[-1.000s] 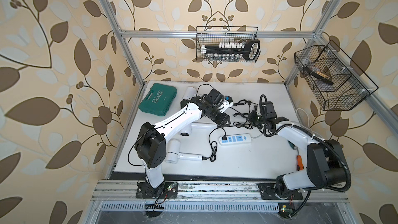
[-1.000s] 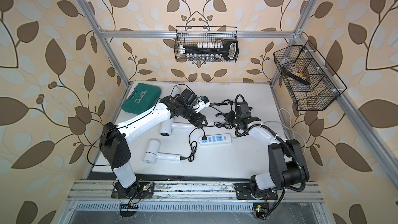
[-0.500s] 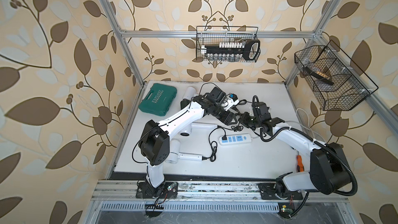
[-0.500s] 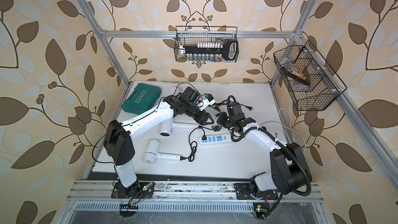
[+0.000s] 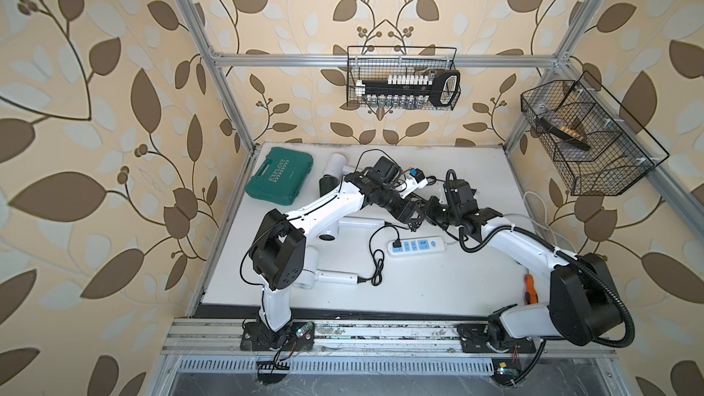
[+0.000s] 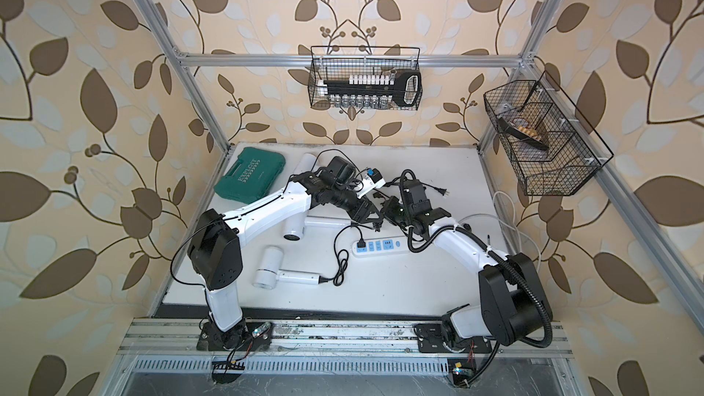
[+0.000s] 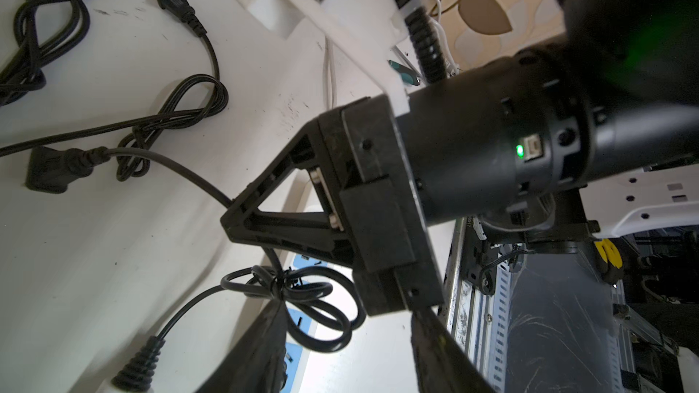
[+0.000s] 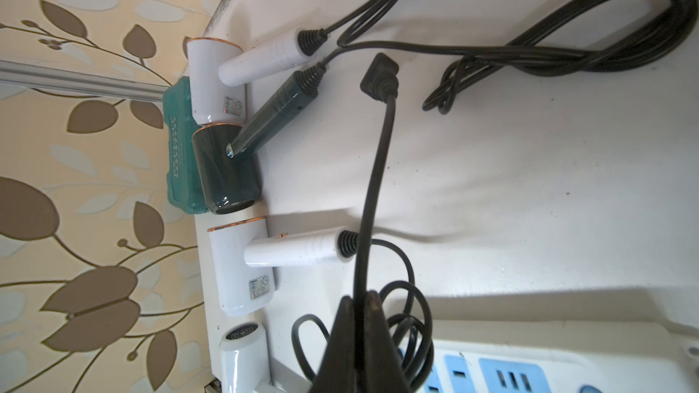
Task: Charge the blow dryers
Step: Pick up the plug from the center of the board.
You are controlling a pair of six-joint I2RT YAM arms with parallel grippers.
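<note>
Moved: right gripper (image 8: pixel 359 299) has swung in from the right side of the desk (image 5: pixel 457 291) toward its middle, and left gripper (image 5: pixel 413 219) has shifted a little to the right. The two now sit just beside each other behind the power strip (image 5: pixel 415 247).
Right gripper: pressed together on a black cord (image 8: pixel 374 183), pinching it a little way back from its angled plug (image 8: pixel 380 77). Which dryer this cord belongs to cannot be told.
Left gripper: fingers (image 7: pixel 257 349) spread, holding nothing. A looped bundle of cord and the strip's blue sockets show beyond them.
Blow dryers: all four lie on the desk's left half. The rear white dryer (image 5: pixel 335 163) is by the rear edge, with the dark green dryer (image 5: pixel 327 186) just beside it. The middle white dryer (image 6: pixel 295 226) is partly under the left arm, and the near white dryer (image 6: pixel 268 264) is toward the near left corner.
Power strip: flat at mid-desk, with one seated plug (image 5: pixel 396 245) in the end socket nearest the left edge.
Teal case (image 5: pixel 280 177): closed, at the rear left corner, beside the two rear dryers.
</note>
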